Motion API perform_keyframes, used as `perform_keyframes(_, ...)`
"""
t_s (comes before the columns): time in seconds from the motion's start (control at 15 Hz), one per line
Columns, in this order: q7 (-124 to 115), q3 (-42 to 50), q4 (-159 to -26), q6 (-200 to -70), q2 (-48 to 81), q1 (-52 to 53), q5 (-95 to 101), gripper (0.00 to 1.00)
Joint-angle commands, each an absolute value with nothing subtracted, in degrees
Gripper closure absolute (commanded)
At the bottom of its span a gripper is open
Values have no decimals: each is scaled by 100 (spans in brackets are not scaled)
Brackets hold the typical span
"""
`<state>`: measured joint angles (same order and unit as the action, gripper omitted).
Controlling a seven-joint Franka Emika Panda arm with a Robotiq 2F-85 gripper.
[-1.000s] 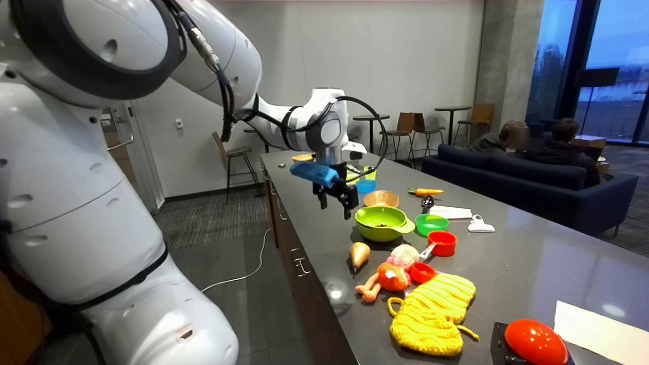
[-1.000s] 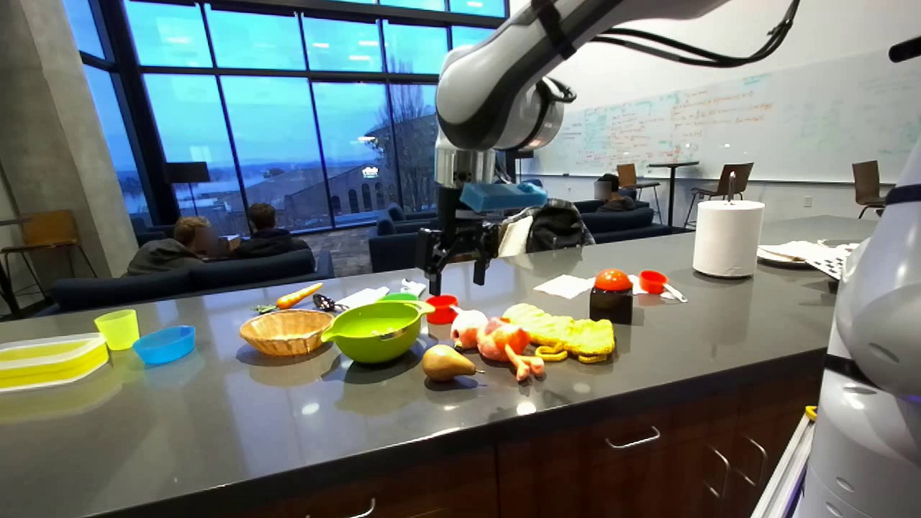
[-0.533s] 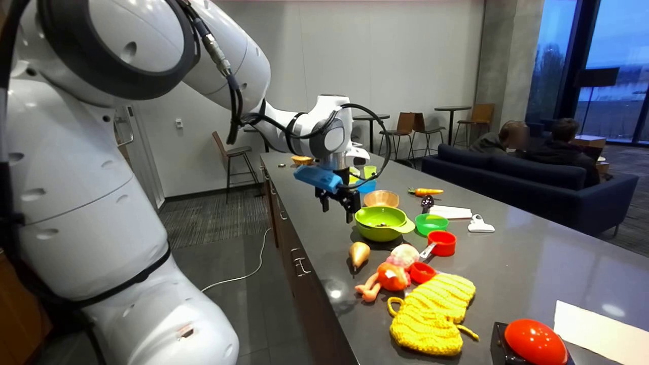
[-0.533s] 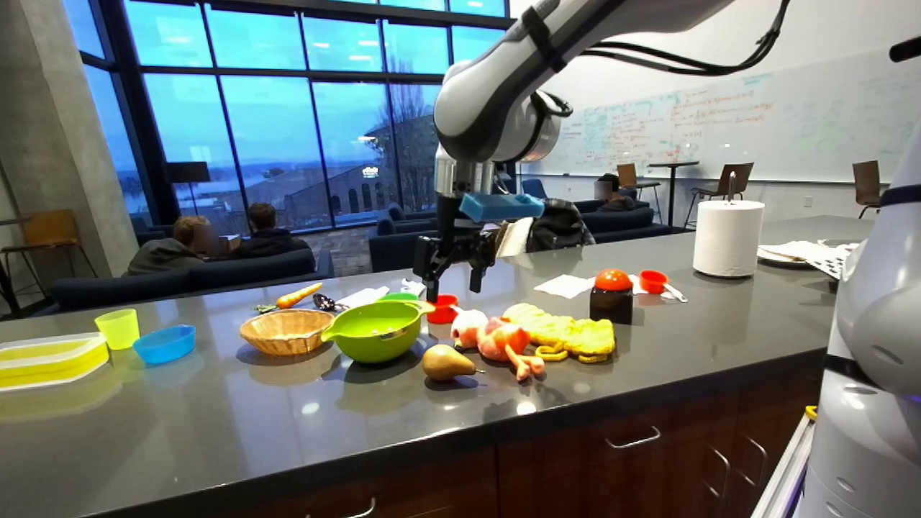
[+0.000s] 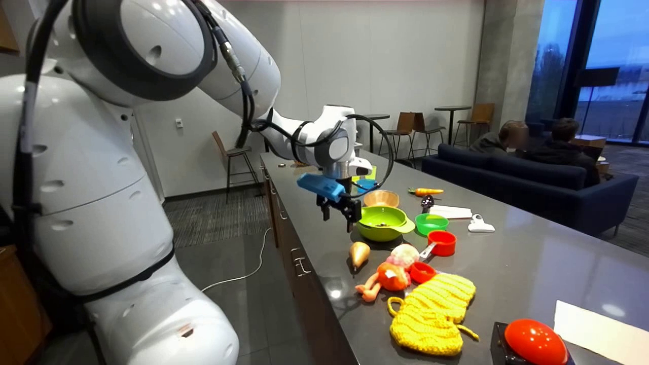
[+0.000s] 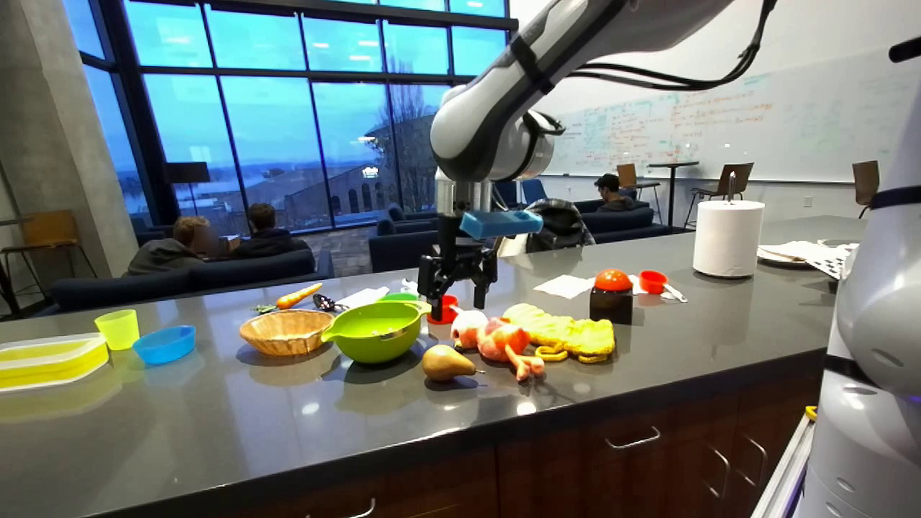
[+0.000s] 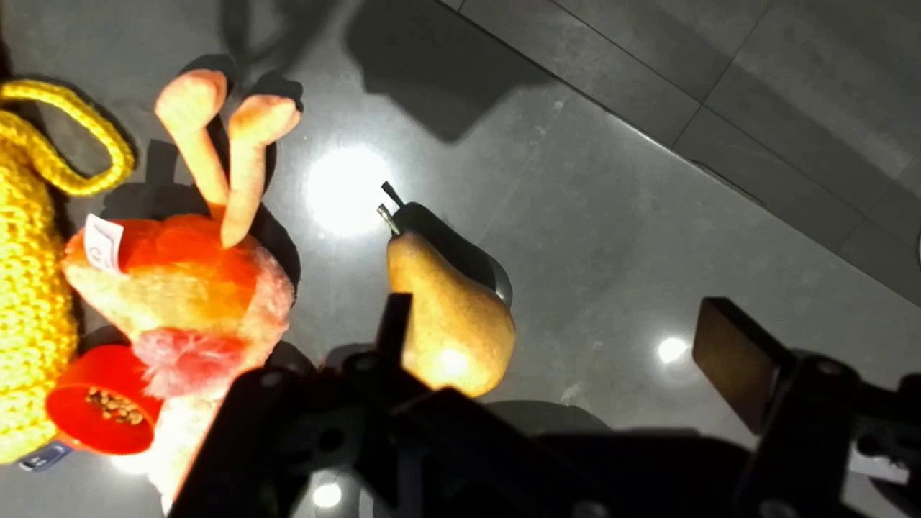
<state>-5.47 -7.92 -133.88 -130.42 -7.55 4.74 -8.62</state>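
Note:
My gripper [image 5: 338,221] hangs open over the grey counter, nothing between its fingers. A brown-yellow pear [image 7: 453,316] lies on its side below it; in the wrist view one finger [image 7: 394,324] overlaps the pear's edge, and the opposite pad [image 7: 734,360] stands well apart over bare counter. Both exterior views show the pear [image 6: 445,364] in front of the lime-green bowl [image 6: 378,338], with the gripper [image 6: 458,306] higher up and touching neither. A pink and orange plush toy [image 7: 180,288] rests beside the pear. Small dark bits sit inside the bowl [image 5: 383,232].
Near the toy lie a yellow knitted piece [image 5: 431,314] and red measuring cups [image 5: 442,243]. A wicker basket [image 6: 286,332] and a blue bowl [image 6: 165,345] stand past the green bowl. There is a red button [image 6: 613,280] on a black box, and a paper roll [image 6: 728,237]. The counter edge [image 7: 611,115] runs close by.
The gripper has come down steadily toward the counter, staying open, with the arm leaning farther forward. Pear, bowl and toy have kept their places.

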Motion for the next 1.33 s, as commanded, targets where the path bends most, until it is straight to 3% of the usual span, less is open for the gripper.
perform_keyframes(0.0,-176,-624,-13174,-13024,-298,513,-1129,0)
perform_keyframes(1.27,1038,-625,-12425,-13059,923,391,-2247,0)
